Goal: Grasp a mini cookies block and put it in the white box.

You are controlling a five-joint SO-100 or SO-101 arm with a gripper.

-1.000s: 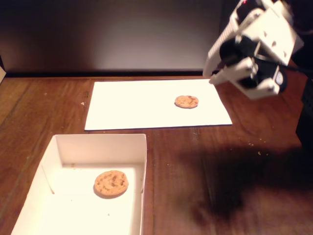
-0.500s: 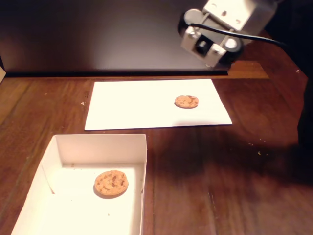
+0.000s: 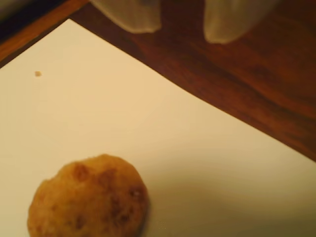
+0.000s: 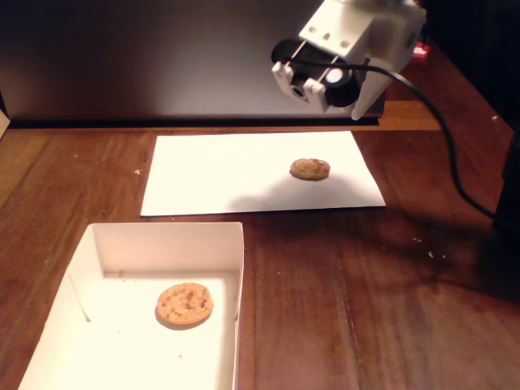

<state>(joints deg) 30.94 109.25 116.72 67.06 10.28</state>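
In the fixed view, 1 mini cookie [image 4: 309, 168] lies flat on the right part of a white paper sheet [image 4: 227, 175] spread on the far half of the wooden bench [image 4: 374, 309]. The white box [image 4: 166, 238] sits on the near left of the bench, just in front of the sheet's near edge and apart from it. A 2nd cookie [image 4: 184, 305] lies flat on the box floor, roughly in the middle, clear of all the walls.

The arm [image 4: 357, 41] hangs in the air at the far right, above and just behind the sheet's far right corner, with a black cable [image 4: 443, 138] trailing down toward the right. It touches neither the cookie nor the sheet. The arm's shadow falls across the right side of the sheet and the bench beside it.

In the wrist view, the pincer [image 3: 182, 22] enters from the top edge: 2 pale fingertips [image 3: 131, 15] stand apart with dark bench wood visible between them, and nothing is held. They hover over the bench just past the sheet's edge. The cookie [image 3: 89, 197] fills the lower left of that view, resting on the sheet, well clear of the fingertips. A tiny crumb [image 3: 37, 73] lies on the sheet at the left.

Small crumbs are scattered on the bench at the right in the fixed view.
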